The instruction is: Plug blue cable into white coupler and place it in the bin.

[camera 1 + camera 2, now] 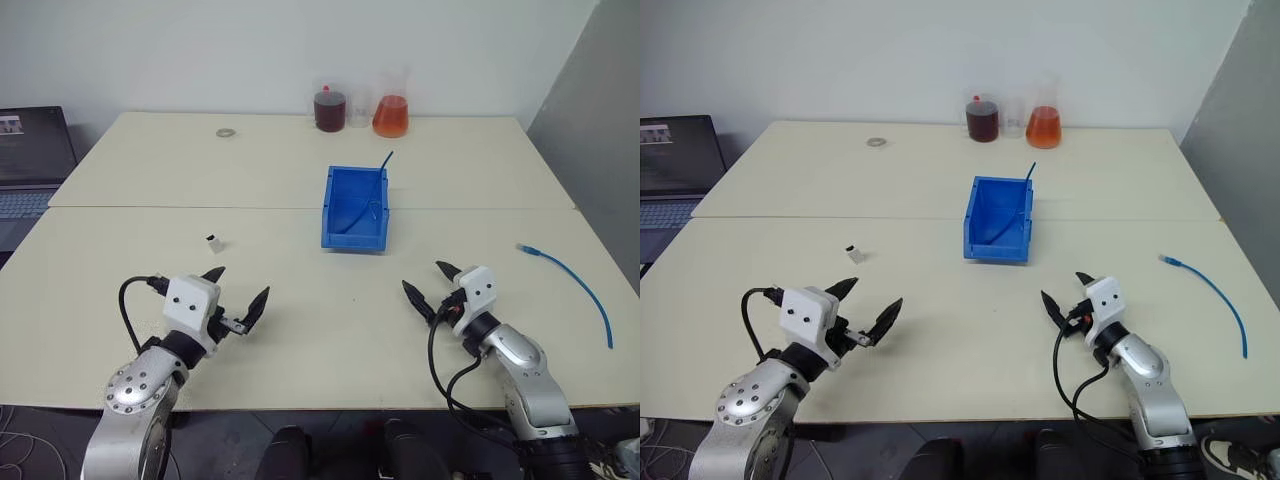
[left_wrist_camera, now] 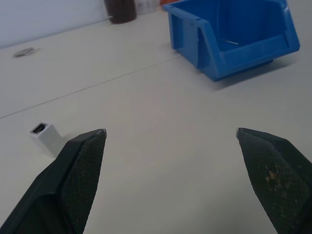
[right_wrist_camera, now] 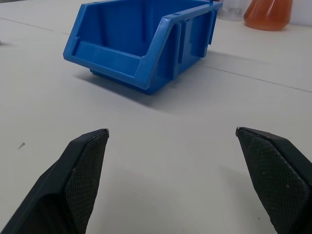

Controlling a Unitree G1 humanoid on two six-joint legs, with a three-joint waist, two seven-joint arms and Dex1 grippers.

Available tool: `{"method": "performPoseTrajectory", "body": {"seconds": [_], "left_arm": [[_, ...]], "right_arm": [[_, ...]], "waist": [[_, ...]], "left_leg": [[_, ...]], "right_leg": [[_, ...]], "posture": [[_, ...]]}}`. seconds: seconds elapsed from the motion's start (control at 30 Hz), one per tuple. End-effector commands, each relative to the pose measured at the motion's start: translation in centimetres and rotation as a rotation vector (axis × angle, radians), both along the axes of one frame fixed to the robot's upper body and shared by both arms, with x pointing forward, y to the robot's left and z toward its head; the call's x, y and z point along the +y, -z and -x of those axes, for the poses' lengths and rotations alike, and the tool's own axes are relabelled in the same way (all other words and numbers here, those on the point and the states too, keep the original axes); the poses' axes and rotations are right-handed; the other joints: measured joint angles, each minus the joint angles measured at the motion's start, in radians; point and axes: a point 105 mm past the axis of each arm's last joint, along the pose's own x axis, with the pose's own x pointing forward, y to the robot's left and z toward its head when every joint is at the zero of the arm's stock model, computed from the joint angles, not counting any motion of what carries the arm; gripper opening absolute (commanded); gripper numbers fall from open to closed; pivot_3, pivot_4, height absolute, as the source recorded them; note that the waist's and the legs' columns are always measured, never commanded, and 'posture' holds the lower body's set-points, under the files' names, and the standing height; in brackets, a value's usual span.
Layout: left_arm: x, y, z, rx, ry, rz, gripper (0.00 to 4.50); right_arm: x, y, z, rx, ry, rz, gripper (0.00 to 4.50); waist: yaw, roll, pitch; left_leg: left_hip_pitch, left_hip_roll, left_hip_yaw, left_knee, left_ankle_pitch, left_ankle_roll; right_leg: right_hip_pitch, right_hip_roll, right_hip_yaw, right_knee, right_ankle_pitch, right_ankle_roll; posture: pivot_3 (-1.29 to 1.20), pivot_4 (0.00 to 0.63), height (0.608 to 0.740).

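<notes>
Step in hand: by my reading, the first pick-ups; nothing is held and nothing is plugged.
Landmark: the bin (image 1: 355, 208), standing open-topped near the middle of the bench (image 1: 300, 170) with its low lip toward the robot.
White coupler: the white coupler (image 1: 215, 241) stands on the bench to the robot's left of the bin and a little nearer the robot, well apart from it; in the left wrist view its dark opening faces upward (image 2: 44, 135).
Blue cable: the blue cable (image 1: 575, 278) lies curved on the bench to the right of the bin, well apart from it, its clear plug at the end closer to the bin.
Other cable: a darker cable (image 1: 370, 200) already rests in the bin, one end sticking up over the far wall; judged not the one wanted.
Left gripper: the left gripper (image 1: 240, 296), jaws wide apart and empty, hovers low over the bench, nearer the robot than the bin and to its left, pointing roughly level toward the bin with the coupler just off to one side.
Right gripper: the right gripper (image 1: 428, 283), jaws wide apart and empty, sits low on the robot's side of the bin, just to its right, angled level toward the bin's front corner.
Doing it well: probably swing the left gripper onto the coupler and pinch its side walls so the opening stays free; take the cable close behind the plug so the flexible cord does not bend away at insertion.
Risk: the coupler is tiny and light and may tip or skid if one finger lands first.
</notes>
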Motion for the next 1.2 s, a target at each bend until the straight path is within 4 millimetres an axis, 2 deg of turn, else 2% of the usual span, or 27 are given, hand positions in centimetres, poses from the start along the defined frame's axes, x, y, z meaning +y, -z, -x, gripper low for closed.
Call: {"method": "performPoseTrajectory", "body": {"seconds": [0.03, 0.17, 0.27, 0.4, 0.53, 0.6, 0.8, 0.97, 1.2], "left_arm": [[-0.6, -2.3, -0.9, -0.057, 0.062, 0.008, 4.5], [-2.1, -4.9, -2.6, -0.044, 0.218, 0.004, 4.5], [-3.4, -5.7, -2.9, 0.002, 0.321, 0.007, 4.5], [-7.1, -6.1, -2.4, 0.107, 0.541, -0.035, 4.5], [-9.0, -5.8, -1.7, 0.159, 0.687, -0.113, 4.5], [-9.3, -5.9, -1.8, 0.157, 0.712, -0.144, 4.5], [-10.5, -6.2, -2.5, 0.126, 0.763, -0.189, 4.5], [-10.9, -5.8, -2.1, 0.136, 0.802, -0.204, 4.5], [-11.6, -5.6, -1.3, 0.16, 0.873, -0.214, 4.5]], "right_arm": [[-1.0, -1.6, 0.2, -0.084, 0.04, 0.006, 4.45], [-4.0, -5.5, 0.0, -0.193, 0.168, -0.003, 4.45], [-5.6, -6.7, 0.0, -0.211, 0.218, 0.015, 4.45], [-11.4, -7.4, -0.5, -0.127, 0.394, 0.019, 4.45], [-16.1, -7.2, -0.6, -0.04, 0.507, 0.068, 4.45], [-17.7, -7.1, -0.7, -0.011, 0.538, 0.057, 4.45], [-22.7, -4.1, -0.5, 0.214, 0.575, 0.092, 4.45], [-25.2, -2.6, -0.7, 0.342, 0.584, 0.088, 4.45], [-25.6, -1.1, -1.2, 0.455, 0.513, 0.077, 4.45]], "waist": [[0.0, 0.0, 0.0], [0.002, 0.0, 0.0], [0.001, 0.0, 0.0], [0.0, -0.001, 0.0], [0.0, -0.001, 0.0], [-0.003, 0.0, 0.0], [-0.005, 0.0, 0.0], [-0.013, 0.0, 0.001], [-0.023, 0.0, 0.001]], "left_leg": [[0.0, 0.0, 0.0, 0.0, 0.0, 0.0], [0.0, 0.0, -0.001, 0.0, 0.0, 0.0], [-0.001, -0.001, -0.001, 0.001, 0.0, 0.0], [-0.002, -0.001, 0.001, 0.0, 0.0, 0.0], [-0.002, -0.001, 0.002, 0.0, 0.0, 0.0], [-0.002, -0.001, 0.002, 0.0, 0.0, 0.0], [-0.001, -0.001, 0.002, 0.0, 0.0, 0.0], [-0.002, -0.001, 0.004, 0.0, 0.0, 0.0], [-0.001, -0.001, 0.004, 0.0, 0.0, 0.001]], "right_leg": [[0.0, 0.0, 0.0, 0.0, 0.0, 0.0], [0.0, 0.0, -0.001, 0.001, 0.0, 0.0], [0.0, 0.0, -0.002, 0.0, 0.001, 0.001], [0.0, 0.0, -0.001, -0.002, 0.001, 0.001], [0.0, 0.0, 0.0, -0.002, 0.001, 0.001], [0.0, 0.0, 0.0, -0.002, 0.0, 0.001], [0.0, 0.001, 0.0, -0.001, 0.0, 0.001], [0.0, 0.001, 0.002, -0.002, 0.0, 0.001], [0.0, 0.001, 0.002, -0.001, 0.0, 0.001]], "posture": [[0.0, 0.15, 0.74], [0.0, 0.15, 0.74], [0.0, 0.15, 0.74], [0.0, 0.15, 0.74], [0.0, 0.15, 0.74], [0.0, 0.15, 0.74], [0.0, 0.15, 0.74], [0.0, 0.15, 0.74], [0.0, 0.15, 0.74]]}}
